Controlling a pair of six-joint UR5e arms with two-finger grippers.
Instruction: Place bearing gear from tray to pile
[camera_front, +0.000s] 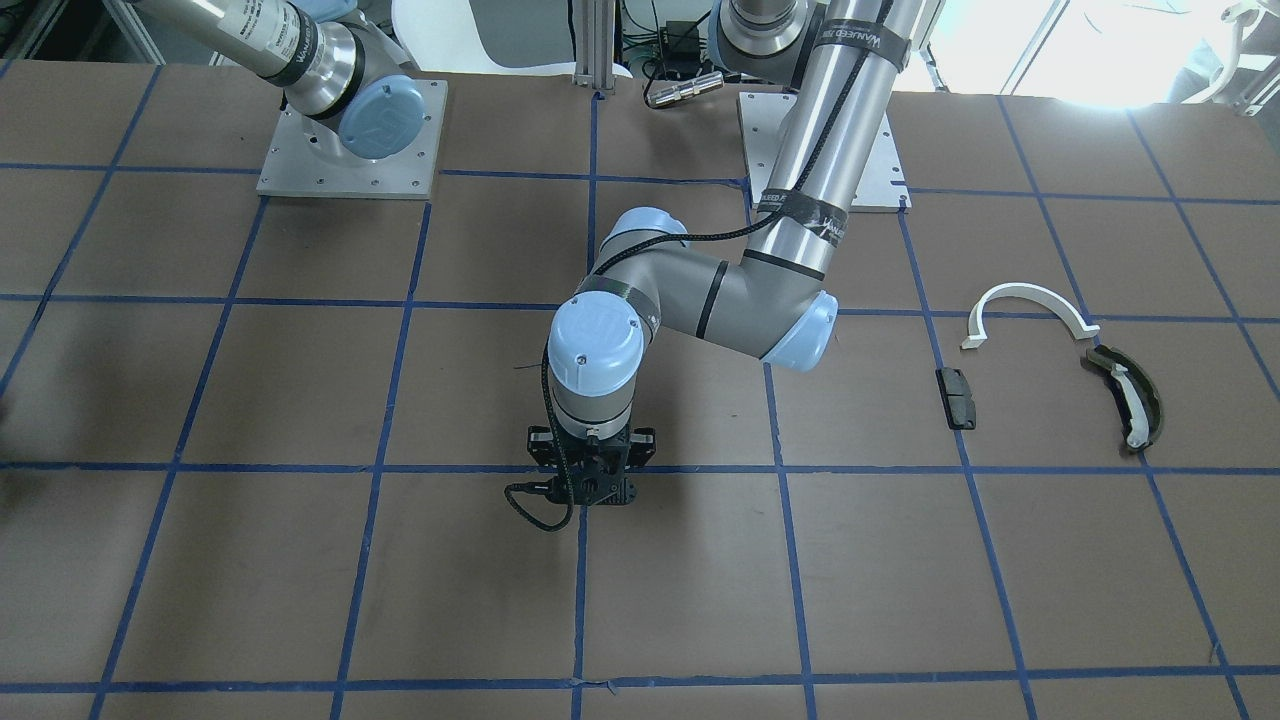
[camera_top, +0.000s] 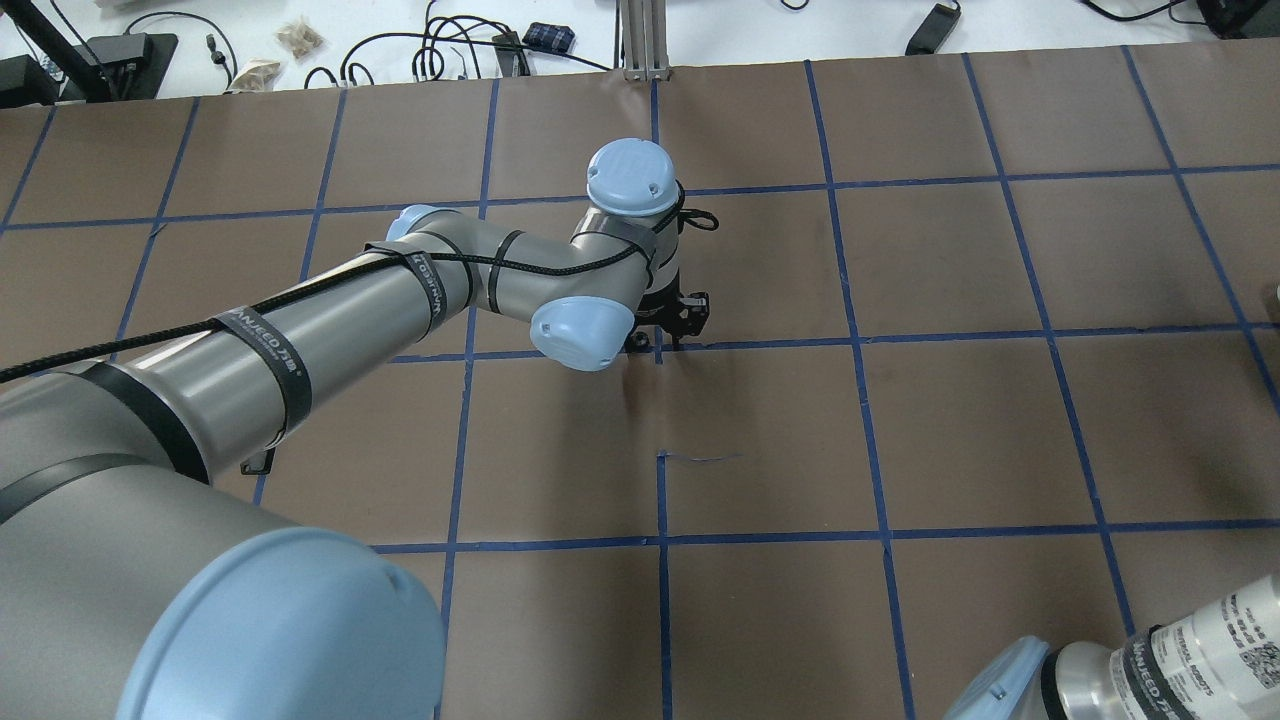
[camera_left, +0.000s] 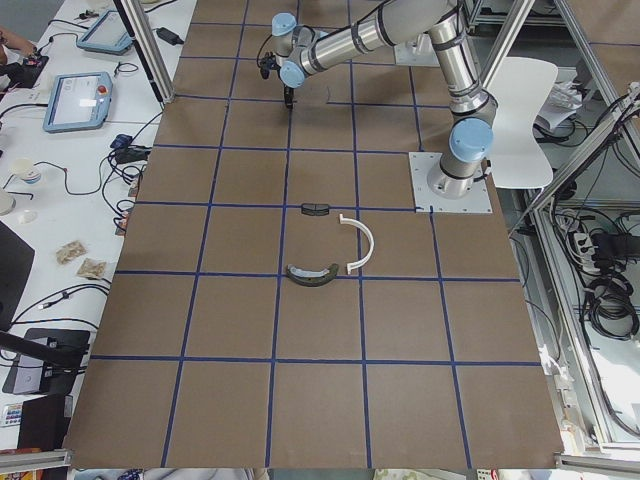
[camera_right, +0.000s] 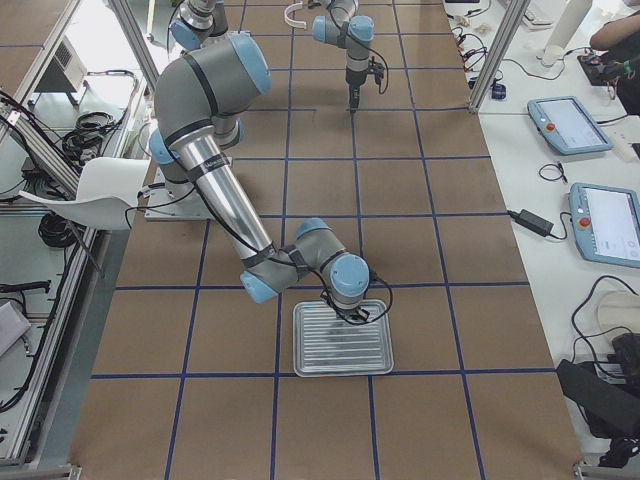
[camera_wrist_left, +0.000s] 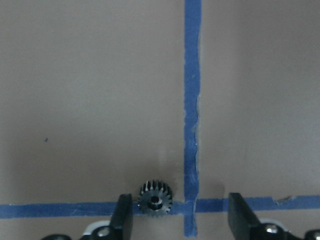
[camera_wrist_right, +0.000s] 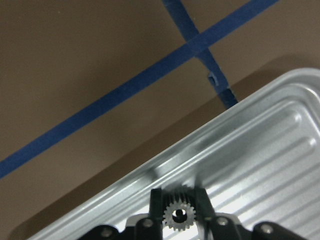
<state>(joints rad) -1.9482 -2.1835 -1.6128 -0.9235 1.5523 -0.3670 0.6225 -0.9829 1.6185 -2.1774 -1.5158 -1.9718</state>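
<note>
My right gripper (camera_wrist_right: 178, 199) is shut on a small toothed bearing gear (camera_wrist_right: 178, 215), just above the ribbed metal tray (camera_wrist_right: 260, 150). The tray also shows in the exterior right view (camera_right: 342, 340), with the right gripper (camera_right: 350, 312) over its far edge. My left gripper (camera_wrist_left: 177, 212) is open and low over a tape crossing at mid-table (camera_front: 592, 485). A second small dark gear (camera_wrist_left: 155, 198) lies on the table between its fingers, nearer one of them. The pile lies apart: a white half-ring (camera_front: 1030, 305), an olive curved piece (camera_front: 1125, 395) and a black block (camera_front: 957, 397).
The brown table has a blue tape grid (camera_top: 860, 340). The arms' base plates (camera_front: 350, 140) stand at the robot's side. Cables and tablets (camera_left: 75, 100) lie on the bench beyond the table's far edge.
</note>
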